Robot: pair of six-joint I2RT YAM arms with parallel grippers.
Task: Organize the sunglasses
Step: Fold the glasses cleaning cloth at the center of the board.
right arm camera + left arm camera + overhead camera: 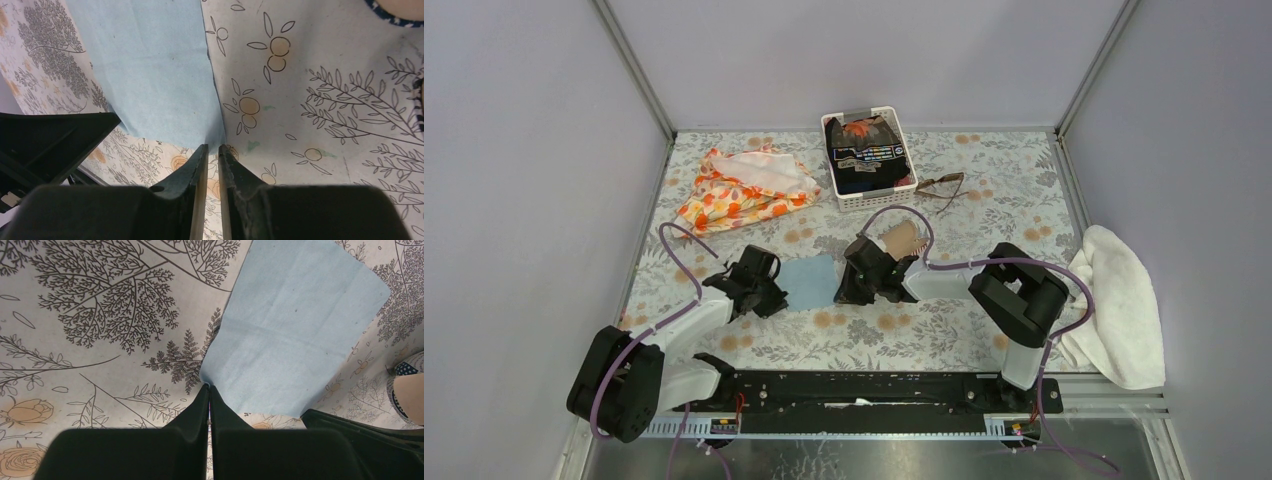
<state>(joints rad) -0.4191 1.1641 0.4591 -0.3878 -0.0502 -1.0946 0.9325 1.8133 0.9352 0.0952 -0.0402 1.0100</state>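
The sunglasses [941, 187] lie on the table at the back, just right of the white basket, away from both grippers. A light blue cloth [809, 282] lies flat between the grippers. My left gripper [776, 296] is shut on the cloth's near left corner [209, 386]; the cloth [295, 325] spreads away from the tips. My right gripper [848, 291] is at the cloth's near right corner [213, 146]. Its jaws stand a narrow gap apart, with the table showing between them. The tan case [900, 240] lies just behind the right gripper.
A white basket [836, 192] holding dark folded items stands at the back centre. An orange floral cloth [744, 190] lies back left. A white towel [1119, 300] hangs over the table's right edge. Grey walls enclose the back and sides.
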